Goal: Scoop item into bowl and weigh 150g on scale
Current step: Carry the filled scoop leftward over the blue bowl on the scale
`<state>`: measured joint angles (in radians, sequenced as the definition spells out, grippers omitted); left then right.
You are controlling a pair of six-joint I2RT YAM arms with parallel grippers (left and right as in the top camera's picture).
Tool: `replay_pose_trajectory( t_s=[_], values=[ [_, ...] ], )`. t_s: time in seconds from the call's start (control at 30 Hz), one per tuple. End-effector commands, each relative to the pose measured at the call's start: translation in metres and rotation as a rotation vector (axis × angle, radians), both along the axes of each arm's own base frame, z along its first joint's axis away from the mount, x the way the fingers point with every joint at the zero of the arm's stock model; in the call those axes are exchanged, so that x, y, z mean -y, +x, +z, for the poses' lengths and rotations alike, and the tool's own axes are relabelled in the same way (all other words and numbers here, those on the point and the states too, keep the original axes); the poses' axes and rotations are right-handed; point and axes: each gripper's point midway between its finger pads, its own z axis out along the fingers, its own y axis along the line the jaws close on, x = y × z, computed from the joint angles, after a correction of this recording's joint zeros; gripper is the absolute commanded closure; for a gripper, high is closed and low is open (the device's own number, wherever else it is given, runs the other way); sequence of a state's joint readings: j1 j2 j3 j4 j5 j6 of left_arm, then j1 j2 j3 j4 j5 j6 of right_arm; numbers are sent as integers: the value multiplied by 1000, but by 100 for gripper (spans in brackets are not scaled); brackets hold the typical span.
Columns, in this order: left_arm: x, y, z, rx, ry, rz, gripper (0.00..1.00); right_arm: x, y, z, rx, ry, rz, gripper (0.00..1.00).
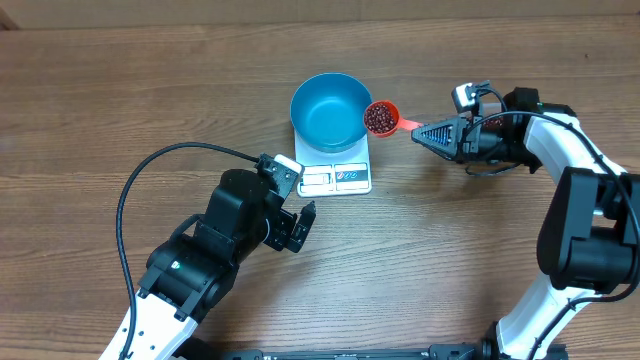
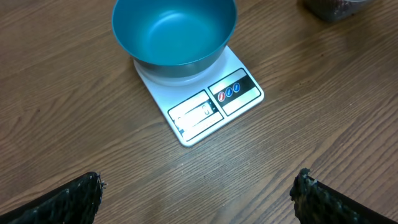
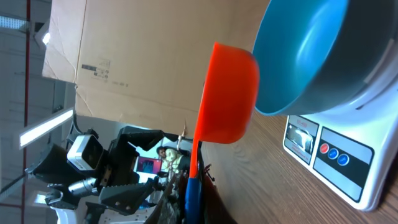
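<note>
Logging the overhead view first. Right gripper [image 1: 428, 131] is clamped tight on the handle of the red scoop [image 1: 381, 118], which reaches out ahead of its tips. The cup is full of beans [image 1: 379, 120] and sits at the near rim of the blue bowl [image 1: 328, 110]; whether it touches I cannot tell. The bowl rests on the white scale [image 1: 340, 177]. Left gripper [image 1: 298, 228] is spread wide, holding nothing, with the scale just ahead of it.

Left wrist view. Rough black fingertips [image 2: 71, 199] sit in the bottom corners, well apart, with bare wood-grain table [image 2: 74, 112] between them. The scale is flat, glossy white plastic, its display and buttons facing the gripper; the digits are unreadable. The bowl is round and smooth inside, with no beans in the part that shows.

Right wrist view. The scoop is seen from beneath: an orange-red plastic cup on an orange-red handle [image 3: 193, 193] running back into the gripper. The cup is just beside the bowl's outer wall; the beans are hidden.

Judgement: the step is tipping the load in, and the task is early. Carry the cup past the rim toward the centre, then roll the wrist slowly, since loose beans will run and bounce on a slick wall. Avoid pressing the rim, which would skew the reading.
</note>
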<state>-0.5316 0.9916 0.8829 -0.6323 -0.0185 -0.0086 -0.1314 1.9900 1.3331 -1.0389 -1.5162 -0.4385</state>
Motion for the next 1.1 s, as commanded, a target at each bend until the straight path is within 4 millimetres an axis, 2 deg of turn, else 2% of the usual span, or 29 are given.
replay_pose_trajectory(
  t_s=[0.0,0.87,1.07],
  values=[
    [3,-2,-3,-17,-14,-3,1,-5,1,5,-10,54,12,96],
    [3,-2,-3,-17,-14,-3,1,-5,31,2,-30,14,10,96],
    [3,-2,-3,-17,-14,-3,0,-16,39,4,-26,-3,27,96]
  ],
)
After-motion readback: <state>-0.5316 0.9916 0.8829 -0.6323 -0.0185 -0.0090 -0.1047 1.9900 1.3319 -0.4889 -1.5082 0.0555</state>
